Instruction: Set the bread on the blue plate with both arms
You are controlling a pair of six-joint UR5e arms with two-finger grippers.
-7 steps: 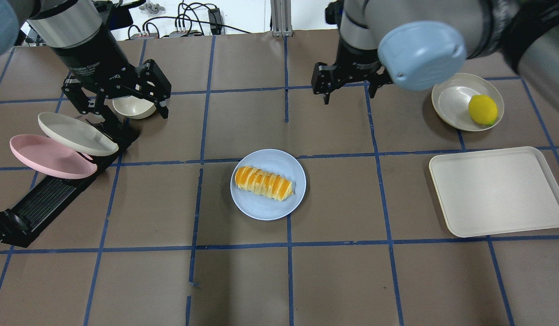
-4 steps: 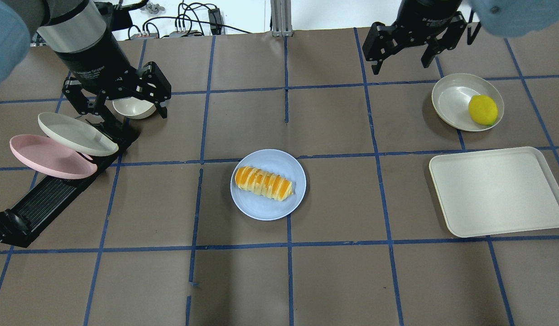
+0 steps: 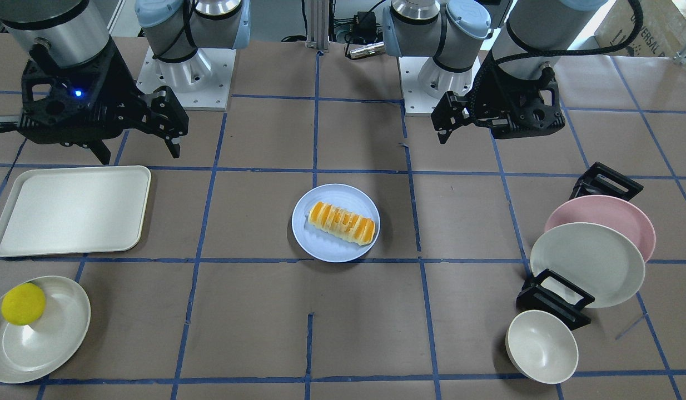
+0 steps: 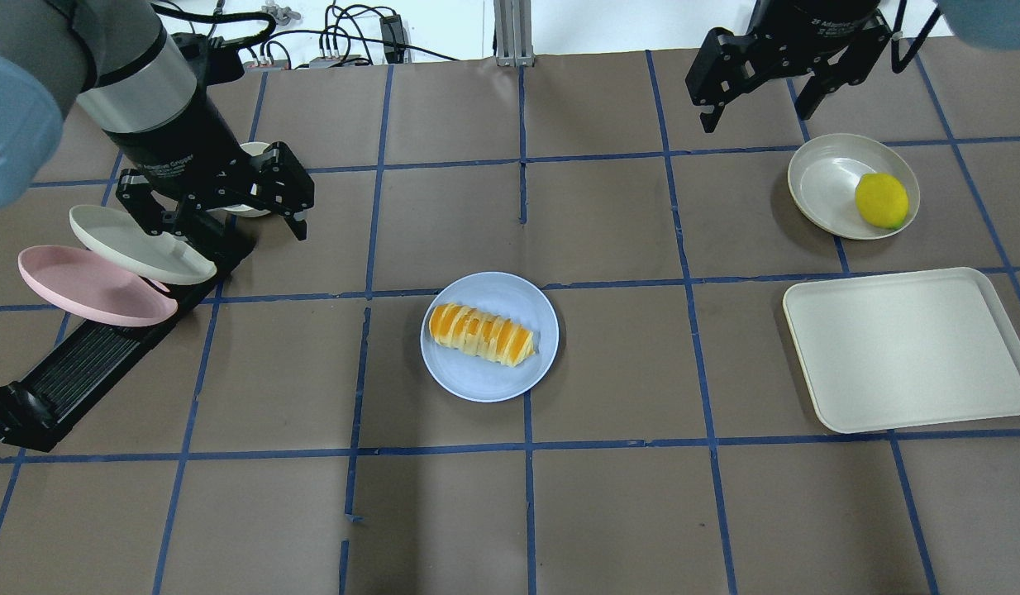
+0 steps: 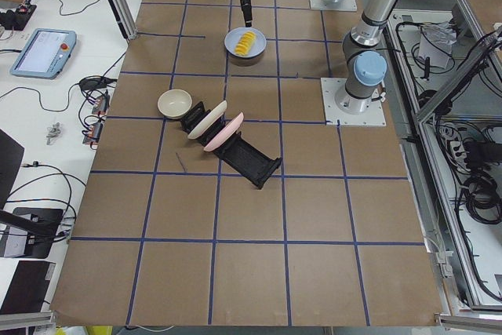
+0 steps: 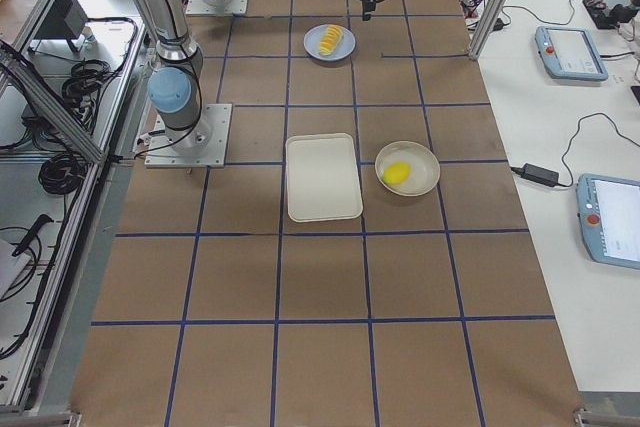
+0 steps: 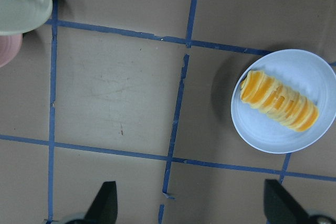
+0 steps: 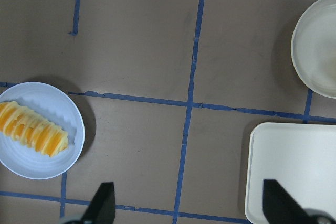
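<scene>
The bread, golden-orange with pale ridges, lies on the blue plate at the middle of the table. Both also show in the front view, bread on plate, and in both wrist views. My left gripper is open and empty, raised over bare table to the right of the dish rack, well to the left of the plate. My right gripper is open and empty, raised at the far right of the table, well away from the plate. Neither touches the bread.
A black rack at the left holds a pink plate and a cream plate, with a small cream bowl beside it. At the right are a cream tray and a cream plate holding a yellow ball.
My right gripper has moved from near the table's middle back to the far right, still open. My left gripper has shifted slightly. Bread and plate have not moved.
</scene>
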